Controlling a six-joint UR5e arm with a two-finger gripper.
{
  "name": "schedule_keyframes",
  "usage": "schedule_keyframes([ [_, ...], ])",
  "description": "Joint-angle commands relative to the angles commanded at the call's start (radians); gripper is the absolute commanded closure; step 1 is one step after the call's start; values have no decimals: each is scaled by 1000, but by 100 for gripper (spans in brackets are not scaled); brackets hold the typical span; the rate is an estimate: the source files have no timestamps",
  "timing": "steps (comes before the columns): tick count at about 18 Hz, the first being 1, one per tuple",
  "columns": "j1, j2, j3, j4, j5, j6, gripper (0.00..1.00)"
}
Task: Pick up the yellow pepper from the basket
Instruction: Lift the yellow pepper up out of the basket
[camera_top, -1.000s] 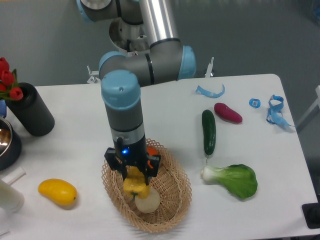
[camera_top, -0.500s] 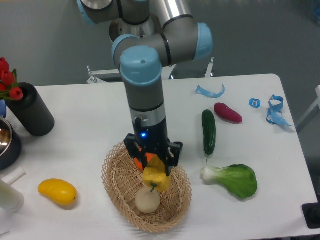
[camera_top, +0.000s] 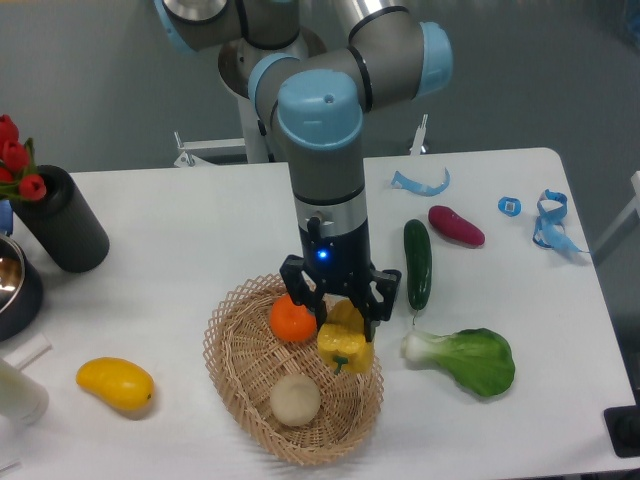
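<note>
While the arm has swung rightward across the basket (camera_top: 240, 400) over the last second, the gripper (camera_top: 341, 318) has carried the yellow pepper (camera_top: 344, 346) with it, from low over the pale round fruit at the basket's near side up toward the right rim. Its fingers are closed on the pepper's upper part, and the pepper hangs below them, stem end down, apparently clear of the weave. I judge the pick-up essentially made; it is already lifted well above the basket.

Counting from largest to smallest: one table (camera_top: 180, 230); one wicker basket; one dark cylindrical vase (camera_top: 62, 220) with red tulips at the left edge; one metal bowl (camera_top: 12, 285), partly cut off; one bok choy (camera_top: 470, 360); one cucumber (camera_top: 417, 263); one mango (camera_top: 115, 385); one yellow pepper; one orange (camera_top: 293, 320) and one pale round fruit (camera_top: 296, 399), both in the basket; one purple vegetable (camera_top: 456, 225); and three small blue plastic pieces along the far right.
</note>
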Motion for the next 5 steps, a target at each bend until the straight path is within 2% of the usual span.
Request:
schedule_keyframes([
  [5,6,6,-9,-2,-6,-5,65],
])
